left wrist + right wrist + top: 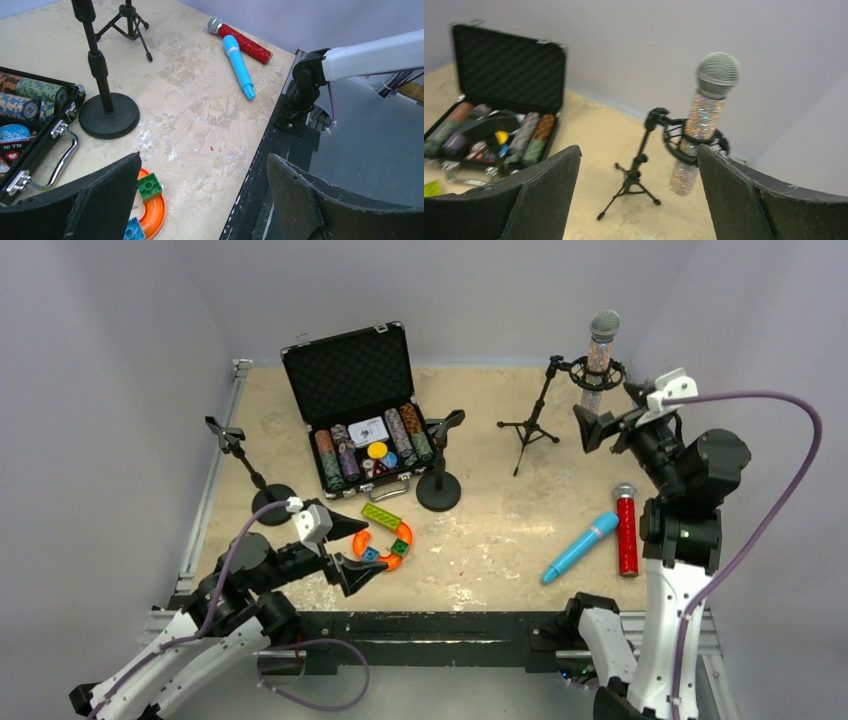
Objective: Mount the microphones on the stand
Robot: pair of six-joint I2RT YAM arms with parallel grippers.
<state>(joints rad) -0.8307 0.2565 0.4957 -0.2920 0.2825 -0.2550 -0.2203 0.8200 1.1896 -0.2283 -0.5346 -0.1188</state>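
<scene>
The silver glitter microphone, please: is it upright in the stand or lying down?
Upright: the silver glitter microphone stands head-up, held in the ring mount of the tripod stand.

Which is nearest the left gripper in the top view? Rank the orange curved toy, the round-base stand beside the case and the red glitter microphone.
1. The orange curved toy, right at the left gripper.
2. The round-base stand, farther back, beside the case.
3. The red glitter microphone, far across on the right side.

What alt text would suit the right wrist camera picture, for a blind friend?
A silver-pink glitter microphone with a grey mesh head stands upright in the ring holder of a black tripod stand. The camera's black fingers stand open in front; an open poker-chip case lies left.
</scene>
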